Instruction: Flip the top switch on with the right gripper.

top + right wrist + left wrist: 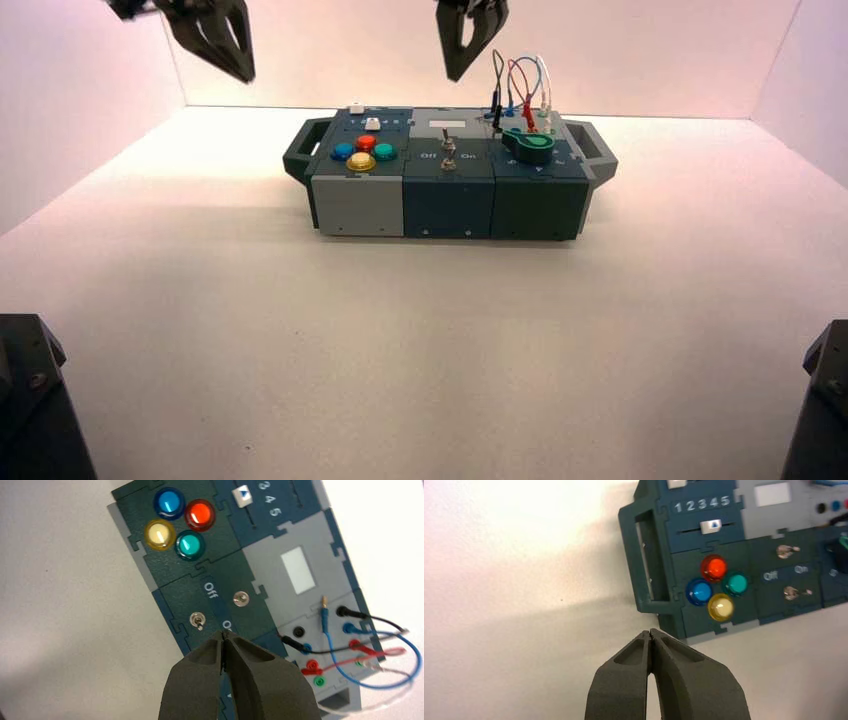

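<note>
The top switch [241, 599] is the small metal toggle nearer the white panel, in the box's middle section; it also shows as the top switch [449, 147]. Its twin [197, 621] sits toward the box's front. "Off" lettering lies between them. My right gripper [223, 634] is shut with nothing in it. Its tip shows right by the "On" lettering, a short way from both toggles. From above, the right gripper [455, 70] hangs over the box's back middle, well above the switches. I cannot tell the top switch's lever position.
My left gripper [243, 70] hangs shut, high off the box's left end; the left gripper [651, 631] points at the table near that end's handle [649, 555]. The box [450, 200] carries coloured round buttons [363, 152], a slider [243, 495], a green knob [535, 146] and looping wires [520, 85].
</note>
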`<action>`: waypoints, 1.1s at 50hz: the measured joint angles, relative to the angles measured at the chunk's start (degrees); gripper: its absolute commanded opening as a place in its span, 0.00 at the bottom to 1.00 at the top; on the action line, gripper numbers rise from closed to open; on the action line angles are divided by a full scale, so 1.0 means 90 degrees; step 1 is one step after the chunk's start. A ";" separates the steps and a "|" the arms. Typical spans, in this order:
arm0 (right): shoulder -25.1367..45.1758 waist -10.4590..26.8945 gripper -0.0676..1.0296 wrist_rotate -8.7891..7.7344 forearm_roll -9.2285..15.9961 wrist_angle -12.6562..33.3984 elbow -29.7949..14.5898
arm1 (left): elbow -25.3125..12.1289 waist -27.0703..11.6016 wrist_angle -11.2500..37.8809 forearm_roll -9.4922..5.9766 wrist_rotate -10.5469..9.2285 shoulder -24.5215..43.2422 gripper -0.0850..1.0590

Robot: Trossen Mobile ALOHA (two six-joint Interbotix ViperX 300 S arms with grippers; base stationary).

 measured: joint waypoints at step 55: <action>0.0244 0.0000 0.04 -0.0869 0.0010 -0.0039 -0.0137 | -0.1787 -0.0479 -0.0254 -0.0234 -0.0176 0.3018 0.05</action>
